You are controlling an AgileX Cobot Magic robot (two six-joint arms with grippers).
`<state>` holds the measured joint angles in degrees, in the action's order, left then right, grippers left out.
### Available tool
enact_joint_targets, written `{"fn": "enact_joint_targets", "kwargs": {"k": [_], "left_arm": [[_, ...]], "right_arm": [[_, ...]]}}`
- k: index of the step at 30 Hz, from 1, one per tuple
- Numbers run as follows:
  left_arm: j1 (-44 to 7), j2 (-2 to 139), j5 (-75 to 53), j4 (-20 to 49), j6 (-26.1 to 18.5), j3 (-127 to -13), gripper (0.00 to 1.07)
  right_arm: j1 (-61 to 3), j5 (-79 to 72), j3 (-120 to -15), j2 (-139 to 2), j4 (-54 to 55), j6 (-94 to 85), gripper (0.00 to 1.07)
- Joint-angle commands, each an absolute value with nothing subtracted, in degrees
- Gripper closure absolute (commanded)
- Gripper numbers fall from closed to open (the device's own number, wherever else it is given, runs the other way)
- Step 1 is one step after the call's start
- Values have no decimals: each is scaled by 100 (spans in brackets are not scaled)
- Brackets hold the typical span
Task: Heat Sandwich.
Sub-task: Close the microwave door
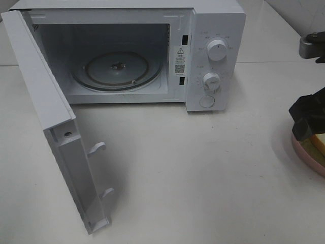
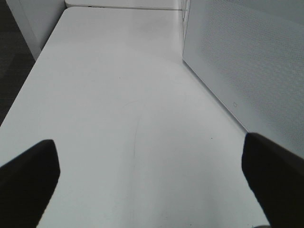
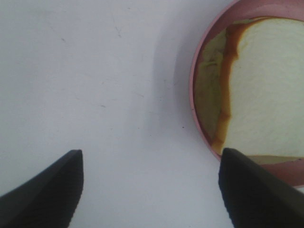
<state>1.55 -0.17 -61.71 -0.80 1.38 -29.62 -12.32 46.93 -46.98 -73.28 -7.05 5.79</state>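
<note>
The microwave (image 1: 127, 53) is standing at the far side of the white table (image 1: 203, 173), its door (image 1: 56, 127) swung wide toward the near left and the glass turntable (image 1: 116, 70) lying bare inside. The sandwich (image 3: 266, 95) is sitting on a round pink plate (image 3: 199, 71) at the right edge of the table, well apart from the oven. The right gripper (image 3: 149, 190) is hovering just beside that plate on its left, fingers spread and holding nothing; in the wrist view one dark finger (image 3: 251, 190) is overlapping the plate's rim while the other (image 3: 47, 190) is over bare table. The left gripper (image 2: 149, 180) is idling fully released over empty table beside the microwave's outer wall (image 2: 247, 61), gripping nothing. The step in hand looks like the pick-up on the right. To do it well, the right gripper probably needs to be shifting farther right so the rim, or the sandwich itself, is falling squarely between the fingers rather than under one of them; closing from here would likely be nudging the plate sideways. A rim grasp would be keeping the soft bread unsquashed, but the plate should be staying level so the sandwich is not sliding off. The carry then has to be clearing the open door's edge and latch hooks (image 1: 96, 147).
</note>
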Motion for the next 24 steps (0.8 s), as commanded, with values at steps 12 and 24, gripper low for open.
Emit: {"fn": "enact_joint_targets", "kwargs": {"k": [12, 24], "left_arm": [[172, -69, -6113, -52, 120, -2962, 7], [172, -69, -6113, -52, 120, -2962, 7]], "right_arm": [[-1226, 5392, -4693, -5982, 0, 52, 31], [-1226, 5581, -4057, -4377, 0, -46, 31]]}}
